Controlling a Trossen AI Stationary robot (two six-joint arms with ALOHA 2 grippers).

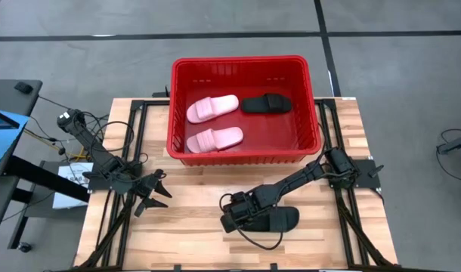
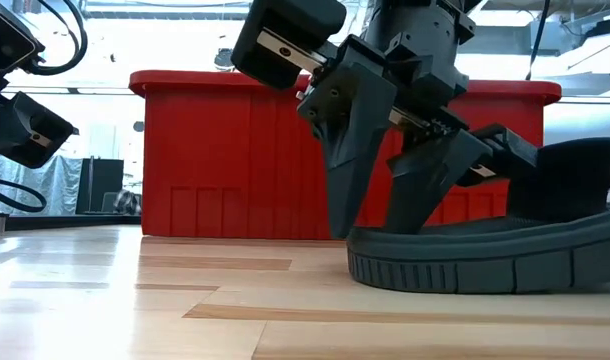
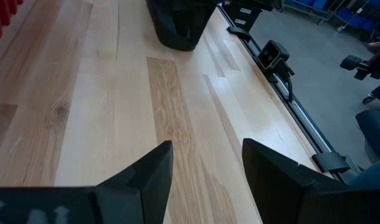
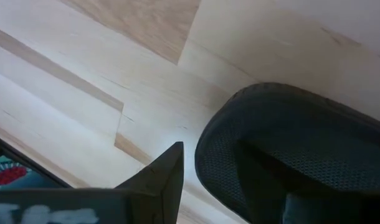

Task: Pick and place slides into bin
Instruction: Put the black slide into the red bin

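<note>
Right claw (image 2: 385,215), open astride the black slide's (image 2: 495,255) end on the tabletop (image 1: 193,227), should close squarely before lifting.

Right gripper (image 1: 253,219) is down at the table (image 1: 193,242), fingers at the end of the black slide (image 1: 280,220) lying there. Left gripper (image 1: 156,193) hovers with fingers spread, nothing between them. Beyond both, the red bin (image 1: 245,66) holds two pink slides (image 1: 212,108) and one black
</note>
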